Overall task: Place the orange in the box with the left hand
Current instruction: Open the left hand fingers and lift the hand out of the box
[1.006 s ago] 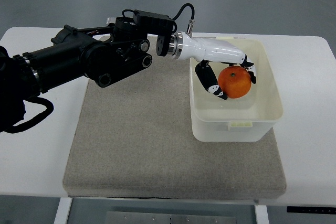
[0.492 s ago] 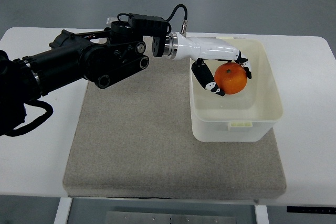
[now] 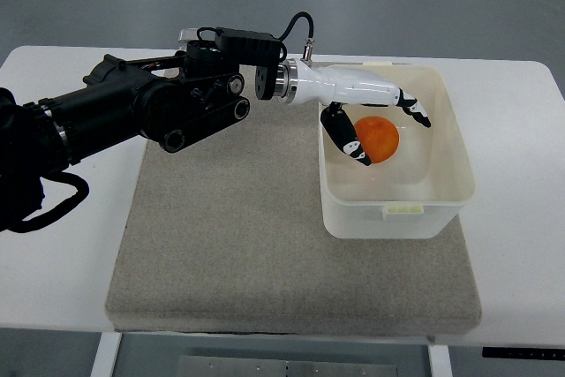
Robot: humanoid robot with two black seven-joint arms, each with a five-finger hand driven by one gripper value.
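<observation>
We see the left hand (image 3: 375,116) reaching in from the left over the far-left part of the cream plastic box (image 3: 446,205), its black arm (image 3: 132,112) stretched across the white table (image 3: 516,218) and the grey felt mat (image 3: 238,245). The orange (image 3: 378,138) sits inside the box, low toward its floor, in the left half of the tub. The white fingers (image 3: 413,110) fan out wide above and to the right of the fruit, and the thumb (image 3: 348,135) hangs down along its left side; we cannot tell whether the thumb tip touches the peel. The fingers close on nothing, so the hand looks spread and relaxed. The box stands on the right edge of the mat, with a small tab on its near rim
</observation>
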